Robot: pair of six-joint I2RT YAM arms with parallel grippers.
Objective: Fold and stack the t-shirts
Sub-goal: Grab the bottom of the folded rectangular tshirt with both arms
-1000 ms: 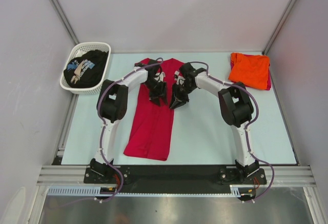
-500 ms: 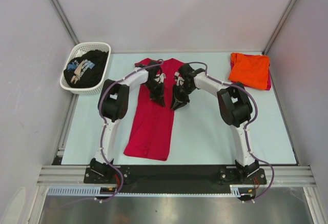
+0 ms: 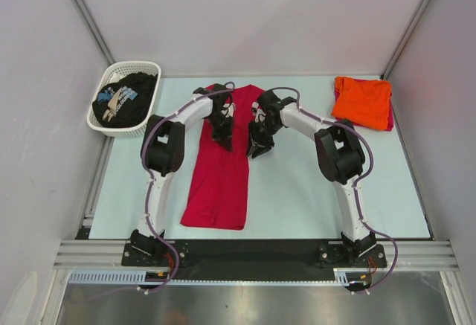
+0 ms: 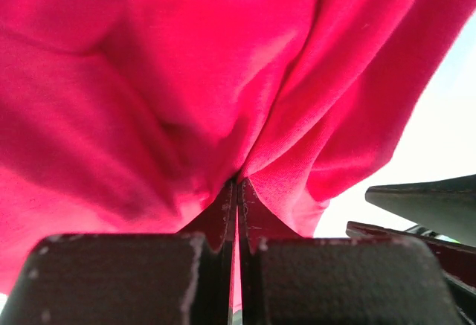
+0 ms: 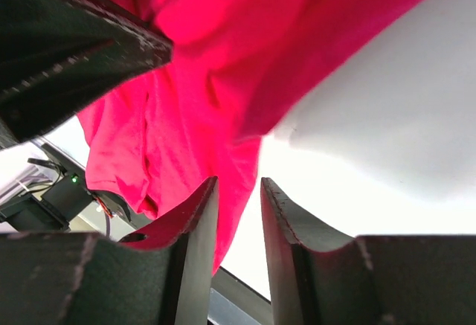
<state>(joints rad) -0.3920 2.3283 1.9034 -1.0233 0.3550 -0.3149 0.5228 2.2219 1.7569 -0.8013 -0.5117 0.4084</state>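
Crimson is most of what I get on the left wrist cam. The red tee (image 4: 149,79) bunches into folds that run right down into the left gripper (image 4: 237,191), whose 2 fingers are pressed together on a pinch of that cloth with no gap showing.

From the overhead cam the red tee (image 3: 218,180) lies as a long narrow strip down the middle of the table (image 3: 312,191), collar end toward the top of the frame, hem near the bottom. The left gripper (image 3: 222,133) sits over the upper part of the strip. The right gripper (image 3: 256,146) is just beside the strip's right edge at about the same height.

On the right wrist cam the right gripper (image 5: 238,198) has its fingers a narrow slot apart, not clamped. An edge of the red tee (image 5: 201,65) hangs into the left side of that slot, but I can't tell if it's actually between the fingers or just beyond them.

The orange tee (image 3: 362,100) sits folded in the upper right corner of the table. The black tee (image 3: 128,96) with pale print is heaped in the white basket (image 3: 126,65) at upper left.
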